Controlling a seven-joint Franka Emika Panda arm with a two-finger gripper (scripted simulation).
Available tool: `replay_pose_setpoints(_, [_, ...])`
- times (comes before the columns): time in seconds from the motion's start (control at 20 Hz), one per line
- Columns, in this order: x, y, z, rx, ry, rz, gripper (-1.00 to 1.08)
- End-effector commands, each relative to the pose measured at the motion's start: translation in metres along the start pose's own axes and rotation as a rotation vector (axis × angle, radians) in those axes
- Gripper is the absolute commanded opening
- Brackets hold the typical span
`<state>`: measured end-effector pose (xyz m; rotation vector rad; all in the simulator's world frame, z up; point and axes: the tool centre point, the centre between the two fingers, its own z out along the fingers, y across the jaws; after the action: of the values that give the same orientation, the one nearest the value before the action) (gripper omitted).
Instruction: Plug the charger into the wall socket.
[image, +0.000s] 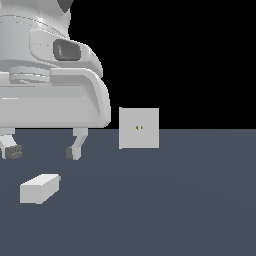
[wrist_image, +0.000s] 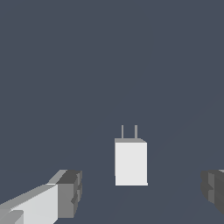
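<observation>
The charger (image: 39, 188) is plain white with grey prongs. The wall socket (image: 139, 128) is light grey, its two centre holes seemingly gold-rimmed. The gripper (image: 41, 151) is white with dark grey pads (wrist_image: 70, 193). The floor (image: 175, 200) is slate blue-grey.

On my exterior feed the arm (image: 50, 75) fills the upper left of the frame: smooth, rounded, glossy white casing with soft grey shading and a dark grey oval recess near the top. Below it sits a broad white block with a curved lip. Two short white fingers (image: 75, 145) hang down, each ending in a dark grey pad. My wrist feed shows those blocky grey, ridged pads (wrist_image: 70, 192) on white stems.
</observation>
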<state>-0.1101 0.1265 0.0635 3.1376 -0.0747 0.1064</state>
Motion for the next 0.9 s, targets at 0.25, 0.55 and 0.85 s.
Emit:
replay_pose_setpoints(0.25, [-0.001, -0.001, 0.005, 0.000, 0.001, 0.001, 1.00])
replay_pose_setpoints(0.55, [-0.003, -0.001, 0.027, 0.000, 0.001, 0.001, 1.00])
replay_pose_setpoints(0.85, [-0.004, -0.001, 0.048, -0.001, 0.002, 0.002, 1.00])
